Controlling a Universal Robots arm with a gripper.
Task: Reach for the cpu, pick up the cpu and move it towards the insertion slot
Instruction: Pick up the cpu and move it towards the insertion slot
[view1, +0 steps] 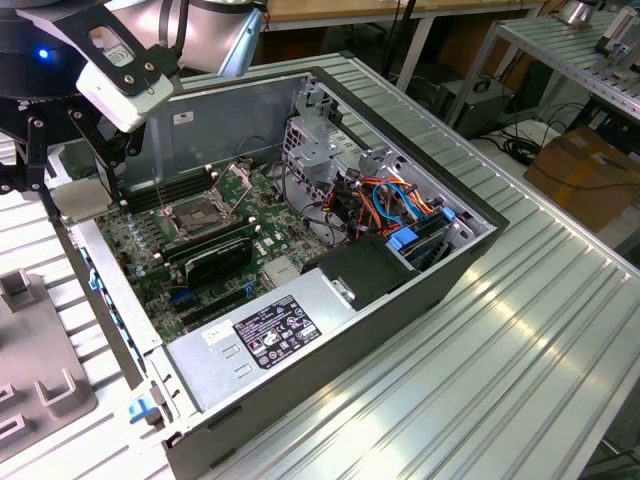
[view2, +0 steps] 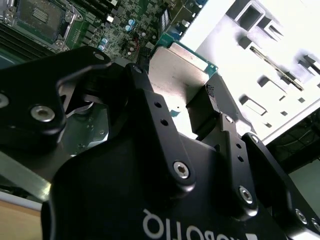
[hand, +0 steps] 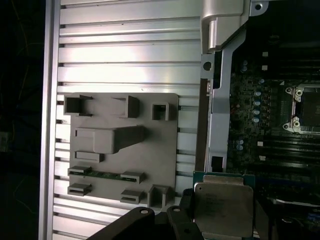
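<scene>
Gripper (hand: 222, 220) clamped on the cpu (hand: 223, 208), black fingers (view2: 202, 112) pressing its edges in both wrist views. Cpu held in the air, silver face showing, above the edge of the open computer case (view1: 420, 290), at the exterior view's left. Insertion slot (view1: 200, 212) on the green motherboard (view1: 150, 245) inside the case, frame open, dark centre exposed, apart from the chip. Grey fixture tray (hand: 122, 150) lies on the ribbed aluminium table (view1: 480, 380) beside the case
</scene>
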